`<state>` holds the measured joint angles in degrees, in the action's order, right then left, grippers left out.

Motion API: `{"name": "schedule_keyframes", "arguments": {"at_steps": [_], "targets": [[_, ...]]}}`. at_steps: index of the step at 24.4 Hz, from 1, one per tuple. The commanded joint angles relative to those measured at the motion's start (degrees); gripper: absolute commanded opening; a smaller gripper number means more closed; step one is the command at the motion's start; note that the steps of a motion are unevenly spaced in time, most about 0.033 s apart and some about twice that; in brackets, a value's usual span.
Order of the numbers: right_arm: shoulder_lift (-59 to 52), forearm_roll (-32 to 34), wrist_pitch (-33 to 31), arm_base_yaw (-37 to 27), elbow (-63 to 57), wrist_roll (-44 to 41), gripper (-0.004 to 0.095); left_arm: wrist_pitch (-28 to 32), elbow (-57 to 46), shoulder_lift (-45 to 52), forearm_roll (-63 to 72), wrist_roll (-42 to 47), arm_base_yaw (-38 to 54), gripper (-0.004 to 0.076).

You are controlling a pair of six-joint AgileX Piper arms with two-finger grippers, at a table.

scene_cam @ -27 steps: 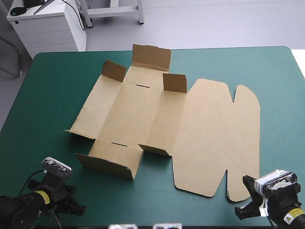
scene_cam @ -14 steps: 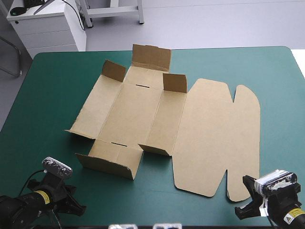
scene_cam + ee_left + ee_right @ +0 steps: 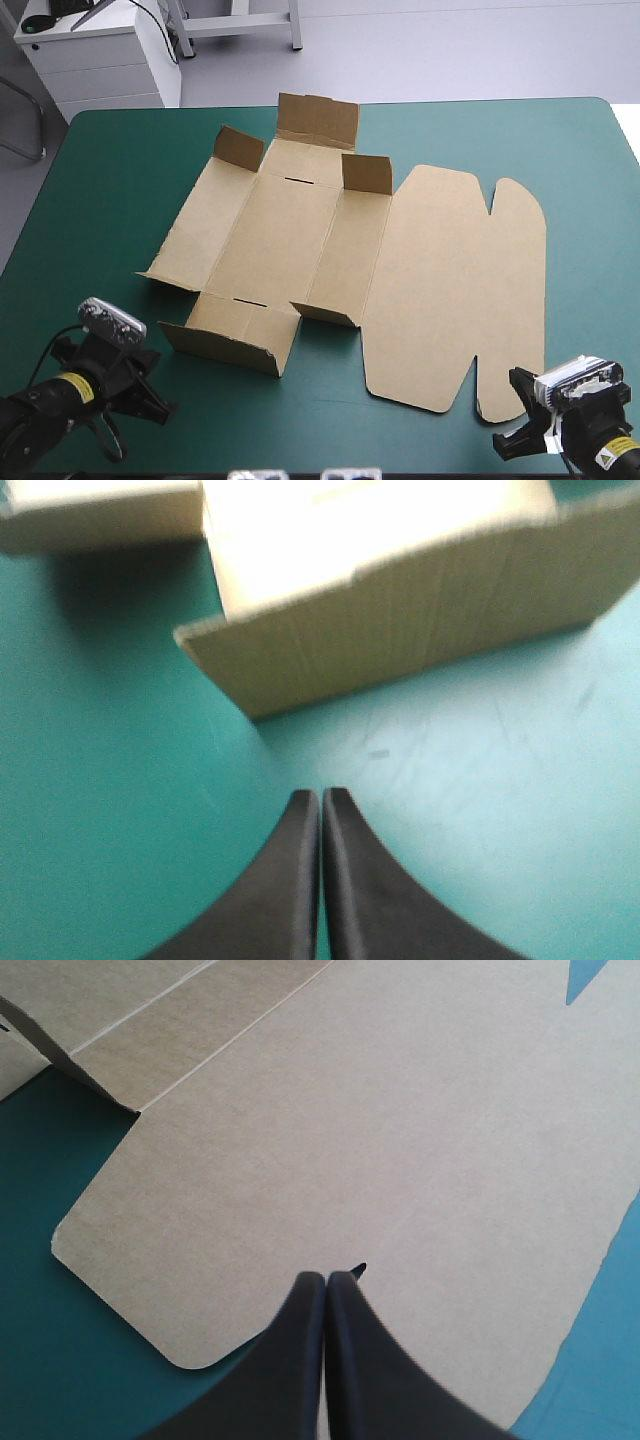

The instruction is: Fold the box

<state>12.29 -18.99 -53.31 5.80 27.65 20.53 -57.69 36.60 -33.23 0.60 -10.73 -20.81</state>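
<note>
- Box [image 3: 300, 240] lies opened out on the teal-green table [image 3: 110, 190], reaching from close to the far edge down toward the near edge, around the middle.
- Its lid panel [image 3: 455, 280] is flat on the cover, on the side toward the table's right edge.
- Little of the folding looks done: the far end flap [image 3: 317, 120] and two small tabs [image 3: 240, 148] stand partly up, and the near end flap [image 3: 228, 335] is tilted up off the cover, but none of them is tucked.
- The long side panels [image 3: 195, 235] rest almost flat, so no wall is formed yet.
- By my reading, raising the side walls, folding the end flaps over them and tucking them in are all left to do.
- Left gripper [image 3: 320, 796] has its black fingers pressed together with nothing between them; it hangs over bare cover near the near-left corner, just short of the near end flap.
- Right gripper [image 3: 326, 1278] is likewise closed to a point and empty, near the near-right corner, its tips over the near edge of the lid panel; I cannot tell whether they touch the board.
</note>
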Motion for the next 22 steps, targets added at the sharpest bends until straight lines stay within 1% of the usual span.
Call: {"name": "schedule_keyframes", "arguments": {"at_steps": [1, 2, 5, 7, 8, 11, 12, 15, 18, 19, 21, 22], "targets": [[0.64, -0.88, 3.80, 0.23, 1.38, 0.41, -0.0014, 5.15, 9.23, -6.24, 0.35, 0.99, -0.03, -0.0006], [0.64, -0.88, 3.80, 0.23, 1.38, 0.41, -0.0014, 4.73, 13.07, -10.19, 0.21, 0.99, -0.03, -0.0006], [0.64, -0.88, 3.80, 0.23, 1.38, 0.41, -0.0014, 4.00, 20.45, -18.68, -0.60, 0.47, -0.03, -0.0006], [0.64, -0.88, 3.80, 0.23, 1.38, 0.41, -0.0014, 3.88, 25.80, -26.39, -0.60, -0.72, 0.09, 0.0005], [0.64, -0.88, 3.80, 0.23, 1.38, 0.41, -0.0014, 3.58, 28.64, -30.15, -0.28, -1.44, 0.09, 0.0018], [0.64, -0.88, 3.80, 0.23, 1.38, 0.41, -0.0014, 2.34, 35.10, -38.05, 3.42, -5.85, 1.97, 0.0018], [0.64, -0.88, 3.80, 0.23, 1.38, 0.41, -0.0014, 1.31, 37.39, -40.53, 7.97, -9.44, 4.89, 0.0018], [0.64, -0.88, 3.80, 0.23, 1.38, 0.41, -0.0014, -2.30, 40.29, -44.00, 18.12, -16.36, 11.81, 0.0018], [0.64, -0.88, 3.80, 0.23, 1.38, 0.41, -0.0014, -7.41, 41.03, -46.47, 31.55, -24.52, 20.86, 0.0017], [0.64, -0.88, 3.80, 0.23, 1.38, 0.41, -0.0014, -10.14, 41.03, -47.34, 35.50, -27.08, 24.17, 0.0017], [0.64, -0.88, 3.80, 0.23, 1.38, 0.41, -0.0014, -15.83, 41.03, -48.82, 41.88, -29.91, 30.53, 0.0017], [0.64, -0.88, 3.80, 0.23, 1.38, 0.41, -0.0014, -16.36, 41.03, -49.20, 43.42, -30.39, 33.31, 0.0017]]}}
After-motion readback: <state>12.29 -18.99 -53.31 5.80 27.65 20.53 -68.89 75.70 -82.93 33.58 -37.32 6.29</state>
